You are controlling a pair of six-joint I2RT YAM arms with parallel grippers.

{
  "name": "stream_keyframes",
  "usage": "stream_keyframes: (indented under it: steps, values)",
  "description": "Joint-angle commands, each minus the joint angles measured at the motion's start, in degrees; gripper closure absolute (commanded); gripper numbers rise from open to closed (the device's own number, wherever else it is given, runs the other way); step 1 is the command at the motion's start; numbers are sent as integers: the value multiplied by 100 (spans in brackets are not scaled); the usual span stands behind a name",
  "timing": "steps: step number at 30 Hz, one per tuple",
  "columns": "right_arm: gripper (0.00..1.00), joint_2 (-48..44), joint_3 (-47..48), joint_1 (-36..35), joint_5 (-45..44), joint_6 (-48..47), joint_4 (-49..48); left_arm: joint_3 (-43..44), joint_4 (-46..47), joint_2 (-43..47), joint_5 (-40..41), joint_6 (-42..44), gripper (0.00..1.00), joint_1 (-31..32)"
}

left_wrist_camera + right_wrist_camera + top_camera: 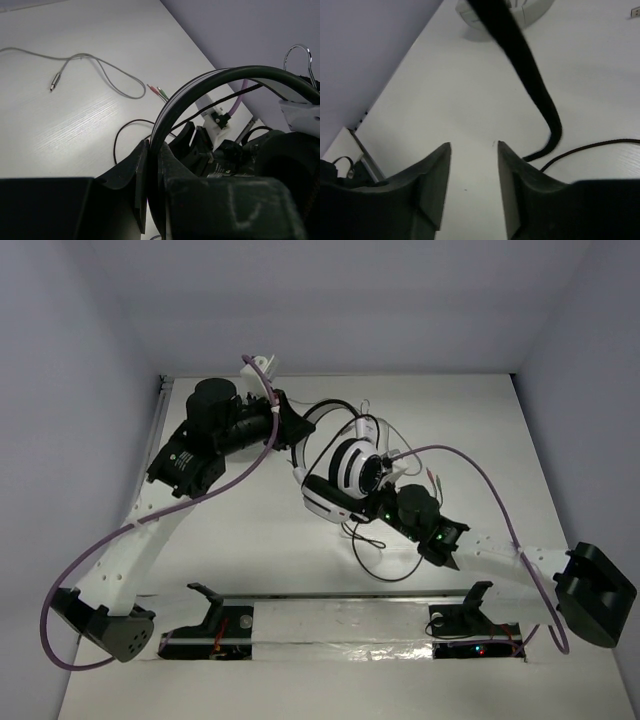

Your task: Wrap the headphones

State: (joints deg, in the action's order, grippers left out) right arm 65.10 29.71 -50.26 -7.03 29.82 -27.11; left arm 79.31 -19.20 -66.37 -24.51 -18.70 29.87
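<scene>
The headphones (350, 468), with white and black round earcups, are held up over the middle of the table. My left gripper (298, 428) is shut on their thin black headband (200, 85); in the left wrist view the band runs between the shut jaws (152, 150). The long thin black cable (385, 562) trails in loops on the table, and its pink and green plugs (157, 91) lie flat. My right gripper (368, 512) is open and empty (474, 145), just below the lower earcup (505, 10). The cable (532, 80) hangs to the right of its fingers, apart from them.
A grey cable (100, 65) with a metal jack lies loose on the table behind the headphones. Two black brackets (215, 605) (465, 605) stand at either side of a foil strip at the near edge. Walls close in the left, right and back edges.
</scene>
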Motion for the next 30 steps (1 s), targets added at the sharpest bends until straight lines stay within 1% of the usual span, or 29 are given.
stream_keyframes:
  steps: [1,2,4,5,8,9,10,12,14,18,20,21,22,23,26,27,30]
  values:
    - [57,73,61,25,-27,6,-541,647,208,89,-10,-222,100,-25]
    - [61,-58,0,25,34,67,-541,717,180,63,25,-213,100,-25]
    - [82,-216,-202,25,254,137,-576,893,119,19,61,-161,100,-25]
    - [90,-287,-246,25,315,138,-515,954,118,-34,61,-160,100,-25]
    - [96,-349,-405,25,132,312,-523,1104,136,-87,96,-187,100,-25]
    - [96,-305,-449,25,-95,340,-558,1148,136,-95,70,-187,100,-25]
    - [95,-262,-458,25,-236,357,-549,1174,119,-96,87,-187,100,-25]
    - [78,-69,-362,25,-421,375,-444,1245,110,-78,148,-178,100,-25]
    - [68,37,-265,25,-492,427,-304,1332,13,-104,201,-152,100,-25]
    - [65,-207,-597,25,-213,551,-575,1526,-215,-139,490,-3,100,-25]
    - [65,-252,-625,25,-238,551,-524,1544,-242,-148,535,33,100,-25]
    - [60,-244,-616,25,-281,551,-523,1526,-225,-148,518,33,100,-25]
    - [51,-200,-590,25,-412,533,-506,1509,-198,-148,492,33,100,-25]
    - [47,-26,-529,25,-422,464,-497,1500,-181,-140,491,24,100,-25]
    - [42,327,-239,25,-194,375,-584,1509,-154,-131,439,7,100,-25]
    - [42,580,-186,25,-211,384,-628,1526,-163,-139,430,-2,100,-25]
    - [42,915,-115,25,-553,323,-900,1640,-215,-140,412,-11,100,-25]
